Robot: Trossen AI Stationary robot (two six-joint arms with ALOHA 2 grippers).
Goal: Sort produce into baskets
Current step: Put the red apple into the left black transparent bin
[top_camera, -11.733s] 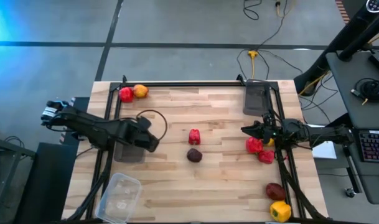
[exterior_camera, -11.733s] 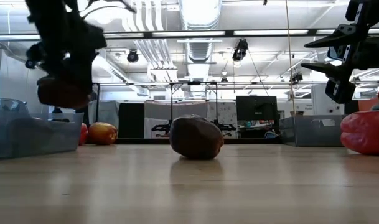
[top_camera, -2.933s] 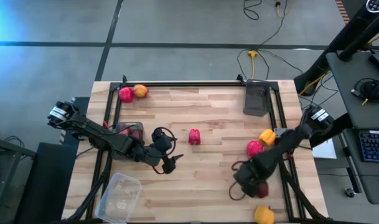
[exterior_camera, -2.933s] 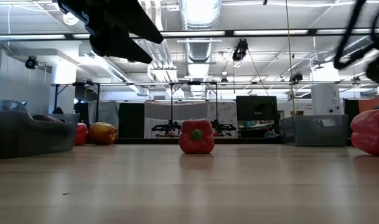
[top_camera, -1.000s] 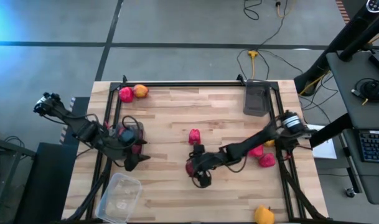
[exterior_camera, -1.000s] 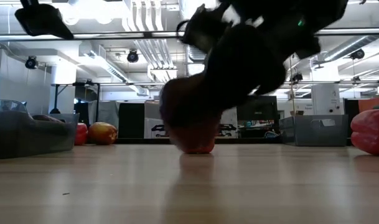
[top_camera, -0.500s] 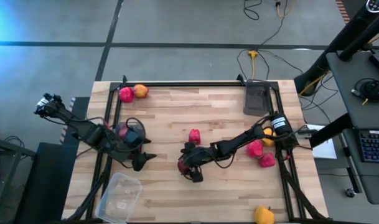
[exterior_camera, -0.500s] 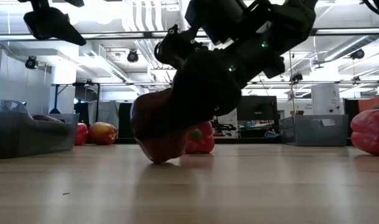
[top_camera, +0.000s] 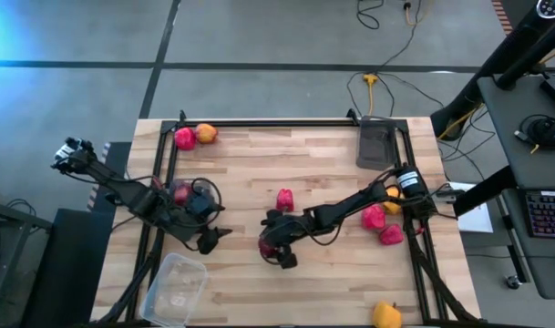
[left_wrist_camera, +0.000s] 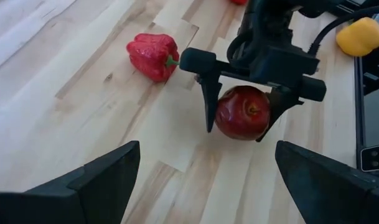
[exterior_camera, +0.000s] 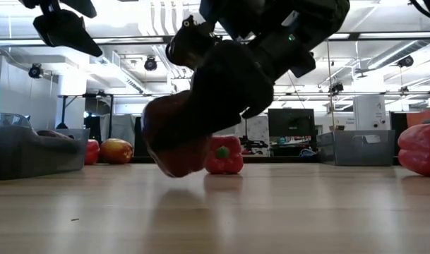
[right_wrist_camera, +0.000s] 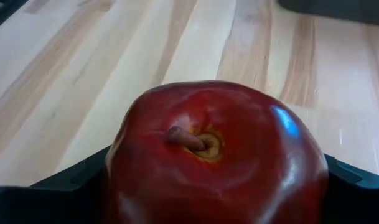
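The right hand (top_camera: 273,248) grasps a dark red apple (left_wrist_camera: 241,112) just above mid-desk (top_camera: 323,282), stem facing its wrist. The grey tray (top_camera: 181,193) lies leftward, beside the released left hand (top_camera: 211,239), the nearer one.

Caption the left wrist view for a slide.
Right gripper carries a dark red apple past a red pepper.

Open-plan lab: exposed ceiling ducts (exterior_camera: 225,17), monitor (exterior_camera: 290,121), concrete floor (top_camera: 259,36).
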